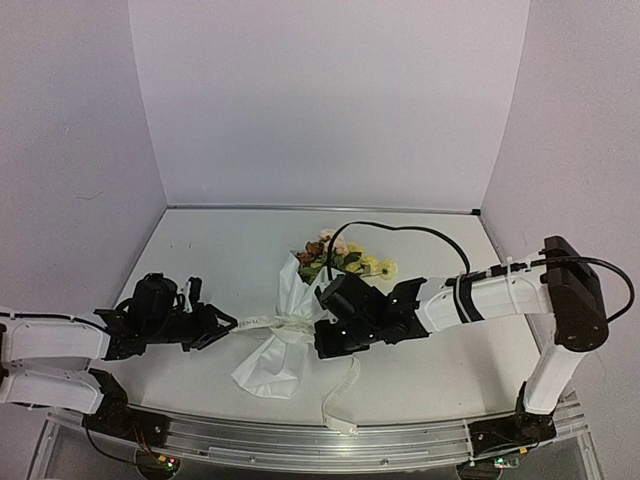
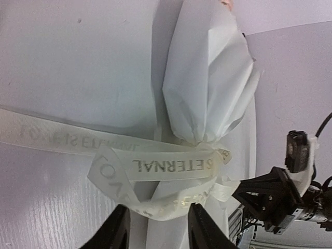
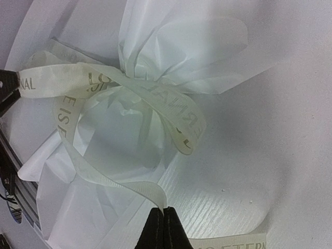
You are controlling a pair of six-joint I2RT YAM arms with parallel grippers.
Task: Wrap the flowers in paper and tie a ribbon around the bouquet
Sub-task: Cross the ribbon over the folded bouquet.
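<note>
Left hand parted, right hand seemingly pinching ribbon, bouquet near front of table

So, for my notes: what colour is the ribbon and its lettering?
Cream-white ribbon with faint greyish lettering; clearest in left wrist view.

Both arms stretched low toward the middle, left gripper fingers apart, right gripper fingers pressed together on the ribbon

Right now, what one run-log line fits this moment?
stage: tying | left pincer: open | right pincer: shut on narrow cream fabric ribbon | ribbon: looped around white paper-wrapped flower bouquet
</note>
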